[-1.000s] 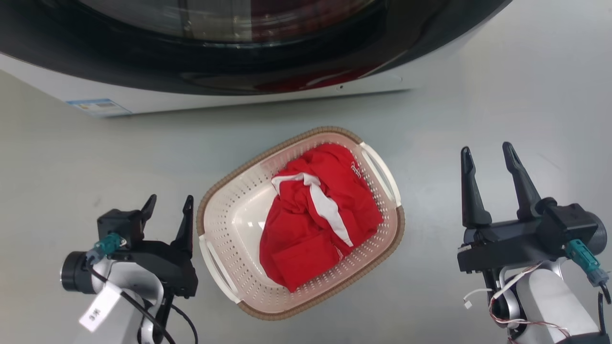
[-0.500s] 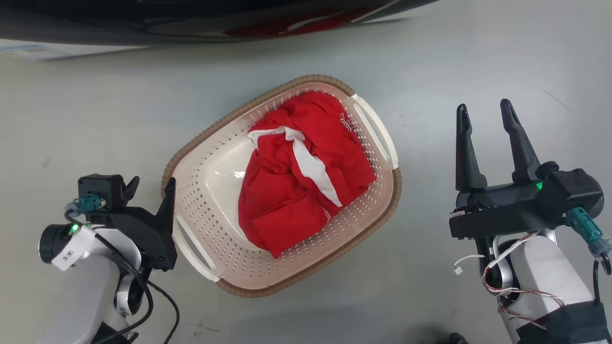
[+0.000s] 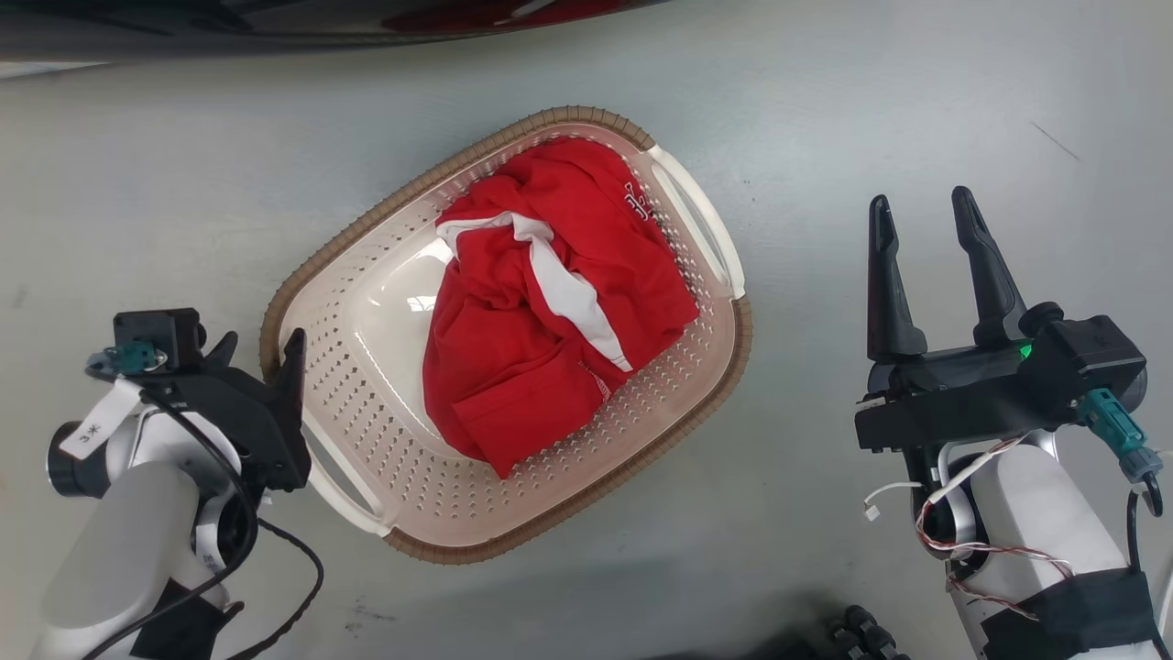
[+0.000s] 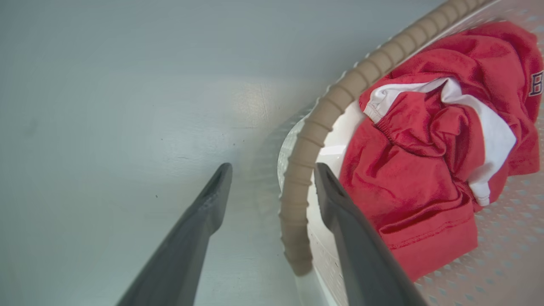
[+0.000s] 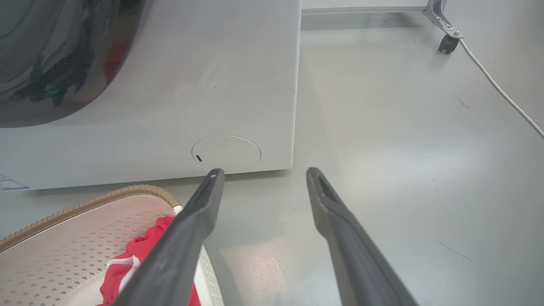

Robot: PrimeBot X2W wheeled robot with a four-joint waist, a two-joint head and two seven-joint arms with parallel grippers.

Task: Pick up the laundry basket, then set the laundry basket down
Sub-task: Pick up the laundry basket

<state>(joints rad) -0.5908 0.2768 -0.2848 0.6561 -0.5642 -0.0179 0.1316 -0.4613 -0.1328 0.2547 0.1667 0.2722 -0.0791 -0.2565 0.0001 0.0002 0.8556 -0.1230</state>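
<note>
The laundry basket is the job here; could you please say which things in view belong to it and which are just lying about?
Job: laundry basket; left gripper, open astride its rim; right gripper, open, apart from it.
Lying about: red garment in the basket; washing machine; white cable.

Pale forearms (image 3: 110,541) carry the black left gripper (image 3: 259,337) and right gripper (image 3: 920,198): long tapered fingers (image 3: 985,266), teal connectors (image 3: 1113,431), red-white wires (image 3: 962,541).
</note>
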